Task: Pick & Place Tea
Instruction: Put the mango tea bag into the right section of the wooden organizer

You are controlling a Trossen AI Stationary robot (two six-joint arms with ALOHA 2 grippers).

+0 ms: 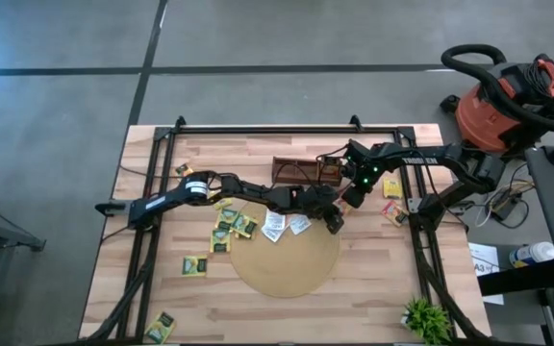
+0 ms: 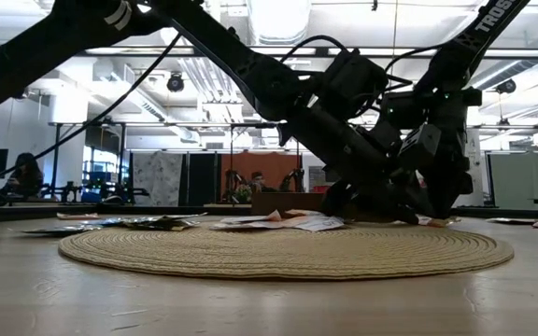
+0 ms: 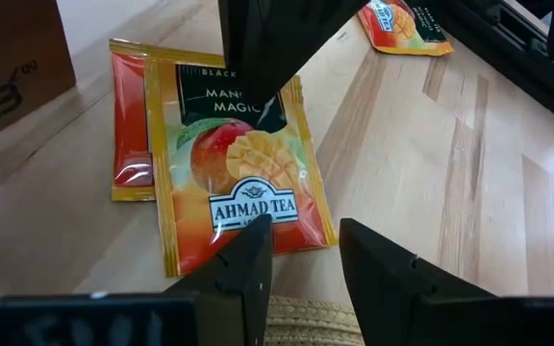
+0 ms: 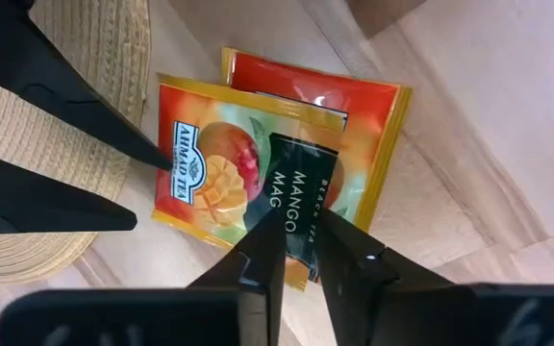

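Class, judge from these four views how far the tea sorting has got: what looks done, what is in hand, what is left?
Done: cannot tell; the brown wooden compartment box hides its contents.

In hand: the right gripper is closing on the top orange mango tea sachet of two overlapping ones; the left gripper stands open at its opposite edge.

Left: yellow-green sachets and white sachets lie by the round tan woven mat.

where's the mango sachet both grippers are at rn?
The mango sachet lies flat on the wooden table, overlapping a red sachet, just off the round mat near the brown box, right of centre in the high view.
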